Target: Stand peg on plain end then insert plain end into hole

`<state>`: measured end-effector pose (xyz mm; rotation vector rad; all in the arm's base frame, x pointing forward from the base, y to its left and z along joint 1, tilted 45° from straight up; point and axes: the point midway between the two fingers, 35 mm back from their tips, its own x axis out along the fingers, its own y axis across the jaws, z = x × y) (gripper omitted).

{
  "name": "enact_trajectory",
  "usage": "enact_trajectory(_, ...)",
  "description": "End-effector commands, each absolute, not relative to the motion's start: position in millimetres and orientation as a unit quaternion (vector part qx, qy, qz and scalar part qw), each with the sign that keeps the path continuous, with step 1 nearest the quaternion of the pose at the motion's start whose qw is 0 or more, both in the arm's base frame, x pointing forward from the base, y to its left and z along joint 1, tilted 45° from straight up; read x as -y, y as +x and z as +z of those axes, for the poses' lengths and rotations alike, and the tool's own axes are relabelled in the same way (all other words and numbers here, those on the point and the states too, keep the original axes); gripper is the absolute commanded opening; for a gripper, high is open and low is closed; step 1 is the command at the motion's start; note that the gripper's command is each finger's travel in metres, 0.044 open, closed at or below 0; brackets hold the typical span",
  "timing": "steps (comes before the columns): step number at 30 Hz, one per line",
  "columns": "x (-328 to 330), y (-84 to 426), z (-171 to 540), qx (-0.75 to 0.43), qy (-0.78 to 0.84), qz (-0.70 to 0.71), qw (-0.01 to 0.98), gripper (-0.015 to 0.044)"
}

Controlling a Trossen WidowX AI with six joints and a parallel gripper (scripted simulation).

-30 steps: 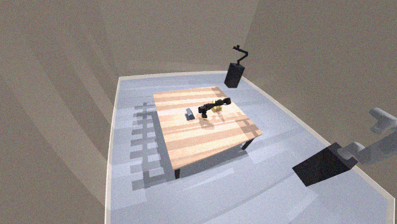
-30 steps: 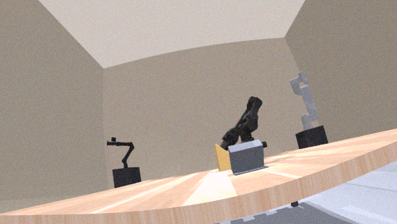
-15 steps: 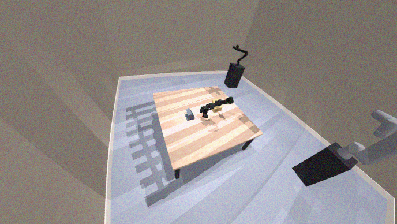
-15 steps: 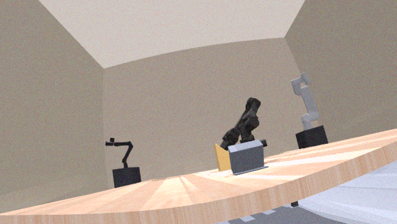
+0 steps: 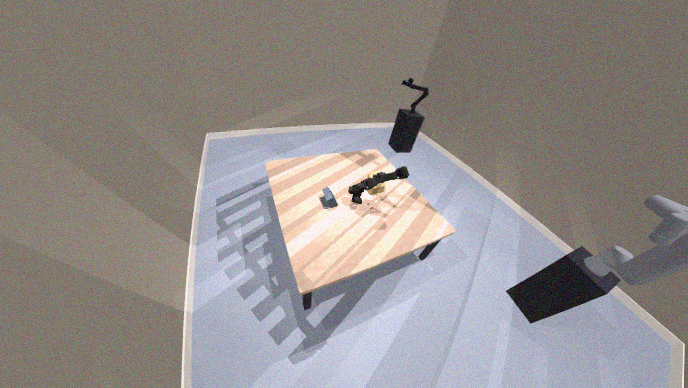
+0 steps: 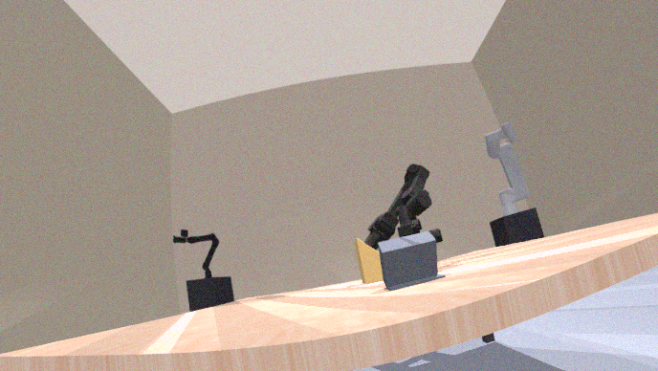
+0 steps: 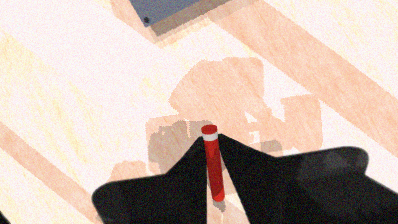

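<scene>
The red peg [image 7: 214, 170] is between my fingertips, its white-banded end up and its plain end pointing down toward the table. My gripper [image 5: 356, 200] [image 7: 210, 139] is shut on it. Whether the plain end touches the table I cannot tell. The blue-grey sloped panel [image 5: 328, 193] [image 6: 408, 265] [image 7: 170, 7] stands on the table a short way from the gripper. Its edge shows at the top of the wrist view, with a small dark spot near the corner. The hole cannot be made out clearly. In the exterior view the panel hides the fingers and the peg.
A yellow board [image 5: 378, 190] [image 6: 368, 266] stands on the wooden table [image 5: 340, 255] [image 6: 268, 320] beside my arm. A black arm on a dark pedestal [image 5: 406, 131] [image 6: 210, 293] and a grey arm on another pedestal [image 5: 560, 290] [image 6: 516, 227] stand off the table.
</scene>
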<state>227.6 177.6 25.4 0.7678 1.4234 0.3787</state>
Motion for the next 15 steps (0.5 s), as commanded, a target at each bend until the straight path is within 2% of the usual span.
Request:
enact_trajectory(1,-175.2,225.4,26.1,-0.620,0.345,0.159,0.686,0.0049)
enact_trajectory(15,-171.4,219.2,32.1,-0.578,0.354,0.137,0.723,0.0049)
